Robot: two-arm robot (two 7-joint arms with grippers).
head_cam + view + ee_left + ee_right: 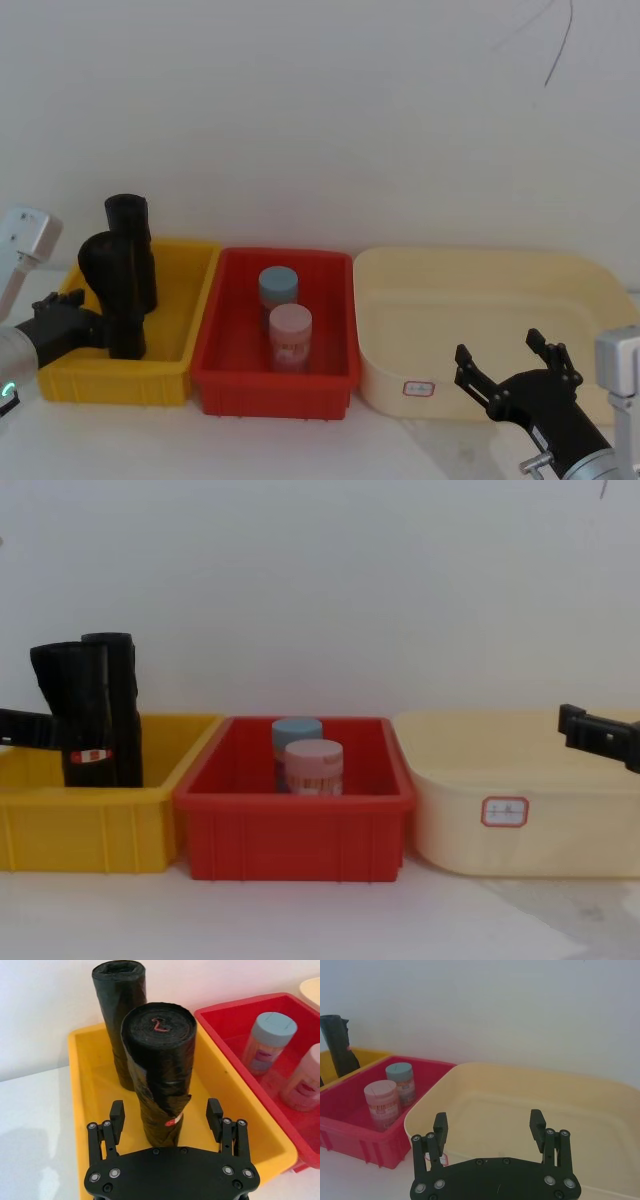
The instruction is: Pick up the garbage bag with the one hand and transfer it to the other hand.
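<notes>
While left tool (166, 1110) faces garbage bag (160, 1060), right tool (489, 1121) cropped, rear roll (119, 1000) half-hidden

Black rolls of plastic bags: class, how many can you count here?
2. Both stand upright in the yellow plastic bin: the red-labelled black roll, flanked by the open left gripper, and the unlabelled black roll just behind it.

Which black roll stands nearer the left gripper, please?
The garbage bag with the red label, between the left gripper's open fingers; the plain roll stands behind.
</notes>
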